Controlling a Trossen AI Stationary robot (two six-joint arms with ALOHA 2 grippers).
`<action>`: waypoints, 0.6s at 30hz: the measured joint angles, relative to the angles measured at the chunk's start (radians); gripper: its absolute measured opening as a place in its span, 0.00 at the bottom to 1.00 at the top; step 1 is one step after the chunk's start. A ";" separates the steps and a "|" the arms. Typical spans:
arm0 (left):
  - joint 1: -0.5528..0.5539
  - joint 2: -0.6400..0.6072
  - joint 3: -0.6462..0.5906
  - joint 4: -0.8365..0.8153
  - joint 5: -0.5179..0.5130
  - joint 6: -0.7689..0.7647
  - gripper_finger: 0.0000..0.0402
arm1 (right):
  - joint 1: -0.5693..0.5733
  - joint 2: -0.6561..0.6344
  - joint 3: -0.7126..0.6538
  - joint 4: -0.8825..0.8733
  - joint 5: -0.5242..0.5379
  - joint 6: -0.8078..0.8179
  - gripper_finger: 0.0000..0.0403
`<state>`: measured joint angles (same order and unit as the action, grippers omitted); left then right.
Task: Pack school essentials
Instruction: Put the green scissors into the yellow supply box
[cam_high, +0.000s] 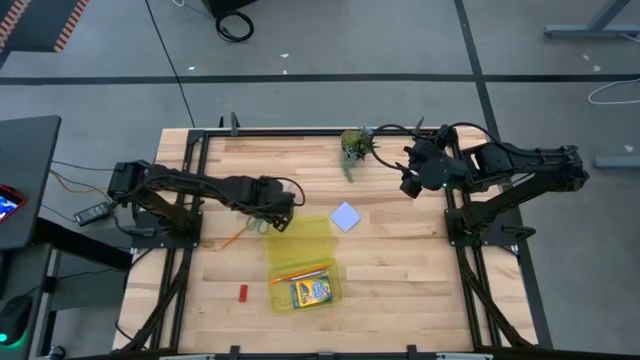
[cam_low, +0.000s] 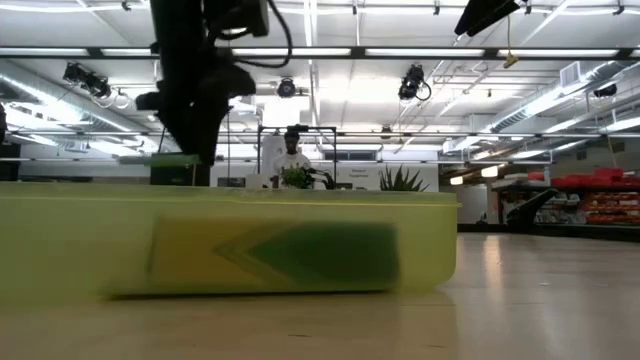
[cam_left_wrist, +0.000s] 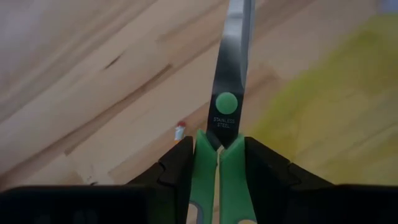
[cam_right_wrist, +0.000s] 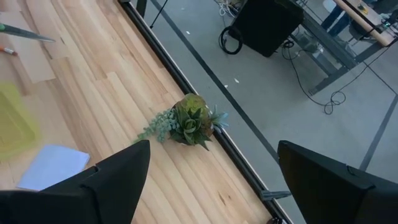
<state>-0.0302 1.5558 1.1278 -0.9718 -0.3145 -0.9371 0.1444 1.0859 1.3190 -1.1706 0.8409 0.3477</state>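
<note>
My translucent yellow rectangular case (cam_high: 303, 262) lies open on the wooden surface (cam_high: 400, 270), holding the yellow-green crayon box (cam_high: 311, 291) and a thin orange pencil (cam_high: 300, 273). My left gripper (cam_high: 278, 214) hangs at the case's far left corner, clamped on the green-handled scissors (cam_left_wrist: 222, 143), blades forward. The pale blue square note pad (cam_high: 345, 217) lies just beyond the case. The tiny red block (cam_high: 242, 292) and another orange pencil (cam_high: 230, 239) lie left of the case. My right gripper (cam_high: 410, 181) waits wide apart near the small green potted plant (cam_high: 353, 146) at the far edge.
</note>
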 joint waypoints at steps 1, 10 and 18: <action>-0.003 0.000 0.015 0.003 0.000 0.006 0.31 | 0.000 0.000 0.000 0.000 0.002 0.000 0.89; -0.060 0.000 0.095 0.002 0.001 0.017 0.31 | -0.028 0.000 0.000 0.000 0.007 0.000 0.89; -0.162 0.028 0.099 0.079 0.041 0.013 0.31 | -0.060 0.000 0.000 0.010 0.000 -0.003 0.89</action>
<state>-0.1920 1.5838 1.2266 -0.8925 -0.2739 -0.9237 0.0849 1.0859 1.3190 -1.1602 0.8406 0.3449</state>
